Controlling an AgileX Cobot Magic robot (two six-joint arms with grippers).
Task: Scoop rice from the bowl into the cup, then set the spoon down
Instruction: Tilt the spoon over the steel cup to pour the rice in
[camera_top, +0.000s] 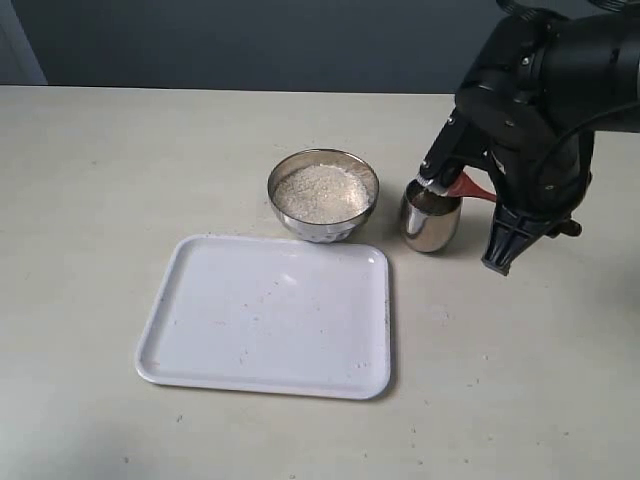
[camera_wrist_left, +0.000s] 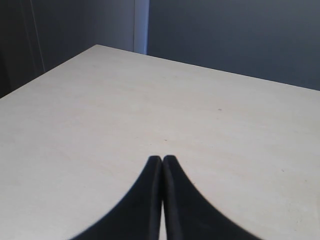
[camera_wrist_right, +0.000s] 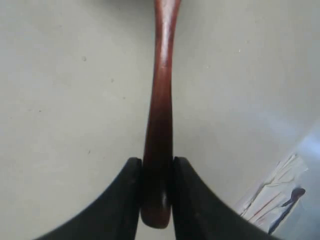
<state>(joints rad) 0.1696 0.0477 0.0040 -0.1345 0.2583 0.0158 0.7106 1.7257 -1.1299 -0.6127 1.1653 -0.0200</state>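
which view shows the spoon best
The right wrist view: the spoon shows its reddish handle close up, clamped in the right gripper, though its bowl is cut off. The exterior view shows only a short red piece beside the cup, the arm hiding the rest. The left wrist view shows none of it.
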